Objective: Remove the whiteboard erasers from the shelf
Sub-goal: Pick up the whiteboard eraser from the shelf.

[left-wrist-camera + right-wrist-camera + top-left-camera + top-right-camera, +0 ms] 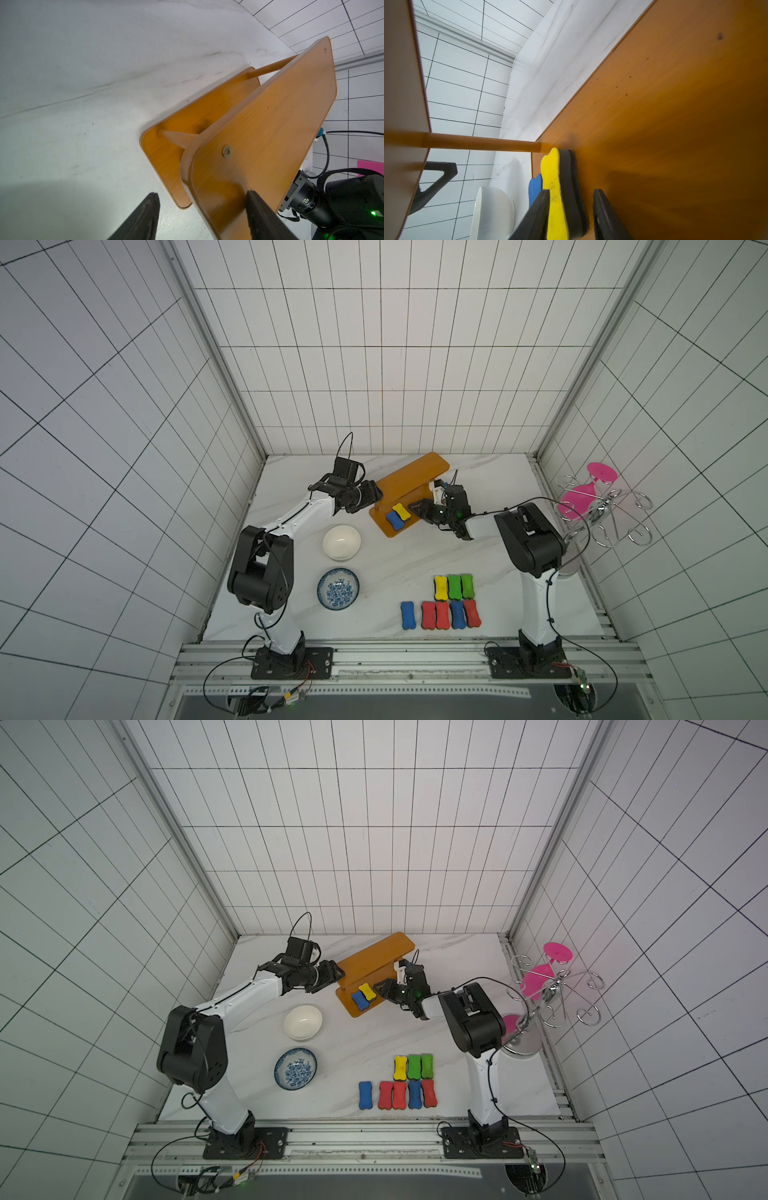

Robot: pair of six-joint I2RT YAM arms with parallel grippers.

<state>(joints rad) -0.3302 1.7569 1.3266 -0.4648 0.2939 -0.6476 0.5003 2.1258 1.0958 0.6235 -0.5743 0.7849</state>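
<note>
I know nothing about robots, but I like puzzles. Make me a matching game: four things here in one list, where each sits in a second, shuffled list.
Things
1. white bowl
2. green erasers
3. pink glasses
4. blue-patterned bowl

Places
A. hanging on the wire rack
B. on the table, in a row with a yellow eraser
C. on the white bowl's side away from the orange shelf
D. just off the shelf's nearer end

Pairs: 1-D, 2-B, 3-A, 4-C
</note>
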